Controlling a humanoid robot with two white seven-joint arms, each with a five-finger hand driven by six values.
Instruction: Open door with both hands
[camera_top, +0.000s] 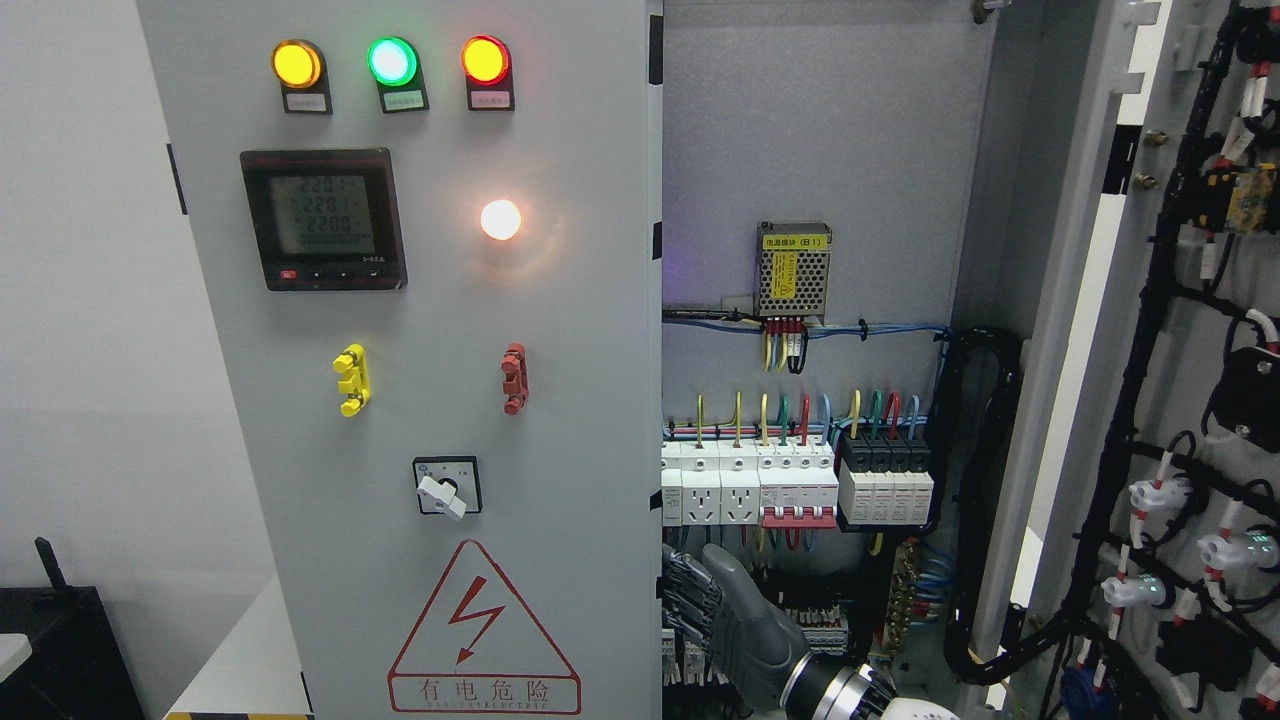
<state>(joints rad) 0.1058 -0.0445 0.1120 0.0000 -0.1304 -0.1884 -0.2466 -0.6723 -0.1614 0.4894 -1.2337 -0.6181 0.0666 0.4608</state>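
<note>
Right hand behind left door's edge

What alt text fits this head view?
An electrical cabinet stands half open: the right door is swung wide, exposing breakers and wiring, while the left door with three indicator lamps is closed. The right hand reaches its inner edge.
</note>
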